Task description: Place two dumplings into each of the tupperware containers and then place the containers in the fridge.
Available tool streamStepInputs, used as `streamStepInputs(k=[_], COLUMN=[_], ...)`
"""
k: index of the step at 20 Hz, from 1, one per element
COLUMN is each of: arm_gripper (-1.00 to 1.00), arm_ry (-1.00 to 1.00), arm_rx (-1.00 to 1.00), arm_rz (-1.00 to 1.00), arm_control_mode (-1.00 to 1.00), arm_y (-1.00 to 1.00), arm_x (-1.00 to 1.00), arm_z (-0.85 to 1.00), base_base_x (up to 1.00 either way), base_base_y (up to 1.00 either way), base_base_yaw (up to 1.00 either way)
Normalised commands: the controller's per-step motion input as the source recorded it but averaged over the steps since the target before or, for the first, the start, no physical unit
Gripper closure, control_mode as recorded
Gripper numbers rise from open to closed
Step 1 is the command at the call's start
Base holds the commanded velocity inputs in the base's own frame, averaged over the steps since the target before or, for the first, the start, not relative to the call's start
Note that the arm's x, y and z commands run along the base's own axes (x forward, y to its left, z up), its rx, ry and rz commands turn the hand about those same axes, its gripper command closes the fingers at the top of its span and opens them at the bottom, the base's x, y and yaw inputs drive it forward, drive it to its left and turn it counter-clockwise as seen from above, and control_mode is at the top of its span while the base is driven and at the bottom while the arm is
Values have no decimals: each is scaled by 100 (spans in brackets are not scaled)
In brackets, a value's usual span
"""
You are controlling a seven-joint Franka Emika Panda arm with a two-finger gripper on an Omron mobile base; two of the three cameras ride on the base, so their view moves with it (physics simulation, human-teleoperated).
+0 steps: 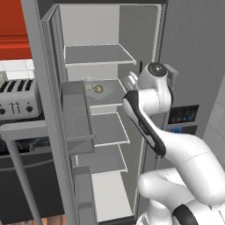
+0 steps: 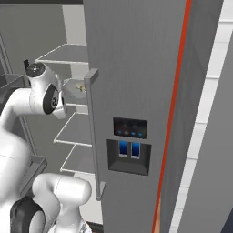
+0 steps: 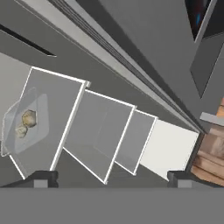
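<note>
The fridge [image 1: 132, 39] stands open, with its left door [image 1: 48, 88] swung wide. On the second shelf from the top sits one tupperware container [image 1: 100, 91], a shallow silvery tray holding two dumplings [image 1: 99, 89] side by side. The hand view looks down the shelves and shows the same container [image 3: 37, 131] at the left with both dumplings [image 3: 29, 118] in it. My gripper [image 3: 113, 181] is open with nothing between its fingertips [image 3: 43, 179], and it hangs clear of the tray, to its right. The right base view catches the container [image 2: 75, 86] just past the closed door's edge.
The closed right fridge door [image 2: 132, 68], with a bar handle [image 2: 93, 132] and a dispenser panel [image 2: 129, 150], stands close to my arm. Bare shelves [image 1: 107, 129] lie below the tray. A toaster [image 1: 17, 99] sits on the counter to the left. Door bins [image 1: 77, 114] jut out.
</note>
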Motion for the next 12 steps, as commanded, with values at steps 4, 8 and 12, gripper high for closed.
streamStepInputs(k=[4, 8, 12], arm_gripper=[-100, -100, -100], arm_ry=[11, 12, 11], arm_rx=[0, 0, 0], arm_rz=[13, 17, 18], arm_control_mode=[-100, -100, -100], arm_y=[-21, -20, -22], arm_x=[-100, -100, -100], arm_z=[24, 18, 10], base_base_x=[0, 0, 0], base_base_y=[0, 0, 0], base_base_yaw=[0, 0, 0])
